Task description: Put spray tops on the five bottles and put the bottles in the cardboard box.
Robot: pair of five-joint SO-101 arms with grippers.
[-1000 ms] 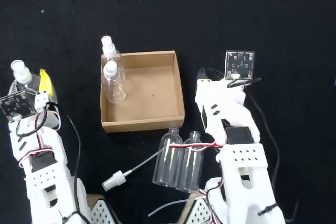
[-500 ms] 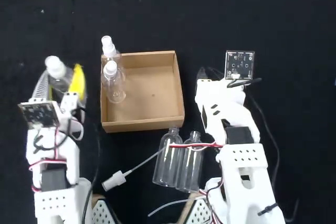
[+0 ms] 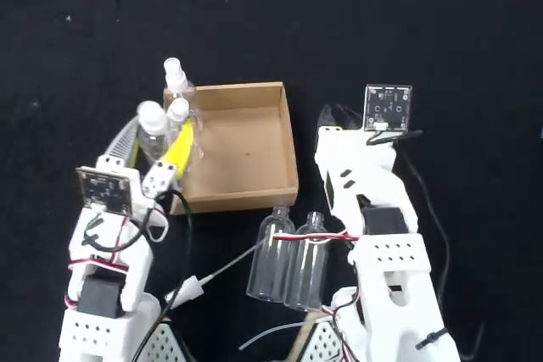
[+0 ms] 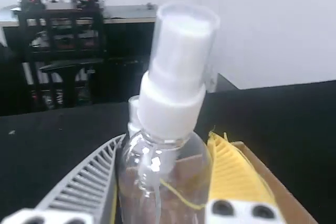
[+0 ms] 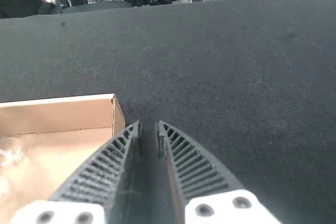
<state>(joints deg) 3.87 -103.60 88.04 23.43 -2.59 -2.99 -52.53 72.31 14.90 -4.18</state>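
Note:
A clear bottle with a white spray top stands upright in my left gripper, which is shut on it just over the left wall of the cardboard box. The left wrist view has that bottle close up between the grey and yellow fingers. Two capped bottles stand inside the box along its left side. In front of the box stand two open bottles without tops. A loose spray top lies on the table left of them. My right gripper rests right of the box, shut and empty.
A red cable crosses the necks of the two open bottles. The loose top's thin tube reaches toward them. Both arm bases take up the front edge. Black table stretches behind and to the right of the box.
My left arm has carried its capped bottle rightward from the far left of the table to the box's left wall. The right arm and the other bottles have stayed put.

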